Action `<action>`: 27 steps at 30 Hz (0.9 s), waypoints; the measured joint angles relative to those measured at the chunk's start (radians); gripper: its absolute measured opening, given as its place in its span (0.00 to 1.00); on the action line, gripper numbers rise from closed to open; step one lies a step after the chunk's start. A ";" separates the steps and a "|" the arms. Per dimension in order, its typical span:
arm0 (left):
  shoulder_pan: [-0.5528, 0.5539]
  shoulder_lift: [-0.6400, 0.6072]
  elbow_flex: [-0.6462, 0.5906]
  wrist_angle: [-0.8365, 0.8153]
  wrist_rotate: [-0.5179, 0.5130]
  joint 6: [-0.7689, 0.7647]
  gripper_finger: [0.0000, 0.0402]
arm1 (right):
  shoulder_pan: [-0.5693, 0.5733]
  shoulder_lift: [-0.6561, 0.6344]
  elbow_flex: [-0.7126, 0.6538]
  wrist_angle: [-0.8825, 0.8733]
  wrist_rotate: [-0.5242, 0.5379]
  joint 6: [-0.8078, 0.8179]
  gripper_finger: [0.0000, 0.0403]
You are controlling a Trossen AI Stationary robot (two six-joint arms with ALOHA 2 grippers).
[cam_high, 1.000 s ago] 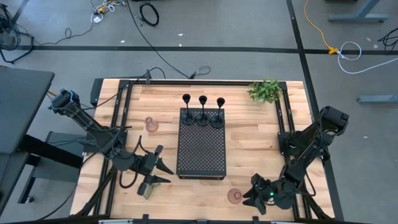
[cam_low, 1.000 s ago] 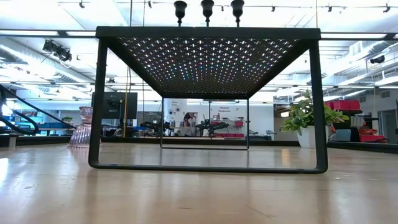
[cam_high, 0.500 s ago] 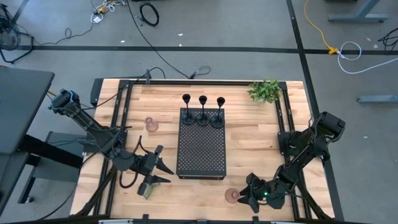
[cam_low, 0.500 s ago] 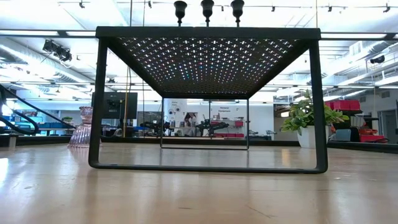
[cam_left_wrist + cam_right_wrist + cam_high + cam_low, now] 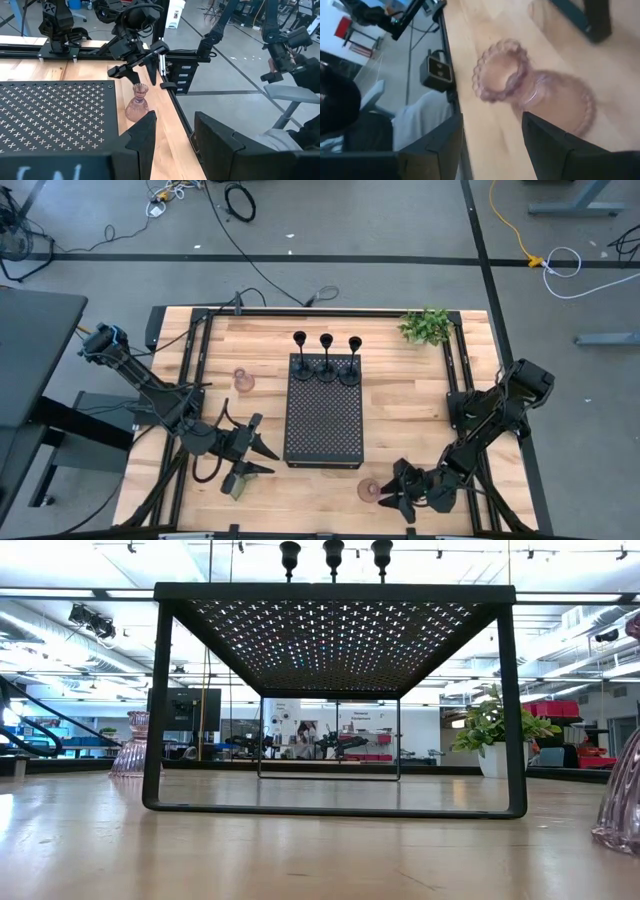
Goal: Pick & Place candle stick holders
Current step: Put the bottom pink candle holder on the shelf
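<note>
Right gripper [image 5: 385, 496] sits low at the table's near edge with its jaws parted and nothing between them; in the right wrist view both fingers [image 5: 555, 150] frame bare wood, and the pink holder [image 5: 530, 92] stands just ahead of the tips, not yet between them. From above, that pink holder [image 5: 369, 491] lies immediately to the left of the right gripper, toward the tray [image 5: 324, 420], standing upright on its base, so its long axis is vertical and the jaws meet it from the side at about neck height. The right wrist view bears this out: the gripper's fingers straddle the space just over the holder's beaded rim, apparently clear of the glass. Judgement: a short advance with a small sideways shift would bring the neck between the jaws; the approach looks off-centre, with the holder ahead of one finger. The right arm is plainly the nearer to this piece. Left gripper [image 5: 262, 459] waits by the tray's near left corner, jaws part open, empty, with an olive holder [image 5: 236, 486] just beside it. A second pink holder [image 5: 243, 380] stands left of the tray. Three black holders [image 5: 325, 366] stand in a row on the tray's far end.
</note>
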State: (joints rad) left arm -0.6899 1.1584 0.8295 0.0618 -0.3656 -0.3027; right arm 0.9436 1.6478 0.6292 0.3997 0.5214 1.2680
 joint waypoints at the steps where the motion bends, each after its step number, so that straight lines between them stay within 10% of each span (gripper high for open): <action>1: 0.000 0.000 0.000 -0.001 0.000 0.000 0.34 | 0.000 0.000 0.000 0.004 -0.019 0.012 0.51; 13: 0.000 0.000 0.000 -0.001 0.000 0.000 0.34 | -0.001 0.000 0.000 0.013 -0.111 -0.007 0.51; 27: -0.010 0.017 -0.001 -0.012 -0.002 0.000 0.34 | 0.068 0.021 0.067 -0.059 0.234 -0.215 0.47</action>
State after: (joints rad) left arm -0.7001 1.1751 0.8289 0.0494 -0.3680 -0.3031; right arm 1.0113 1.6691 0.6964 0.3410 0.7552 1.0526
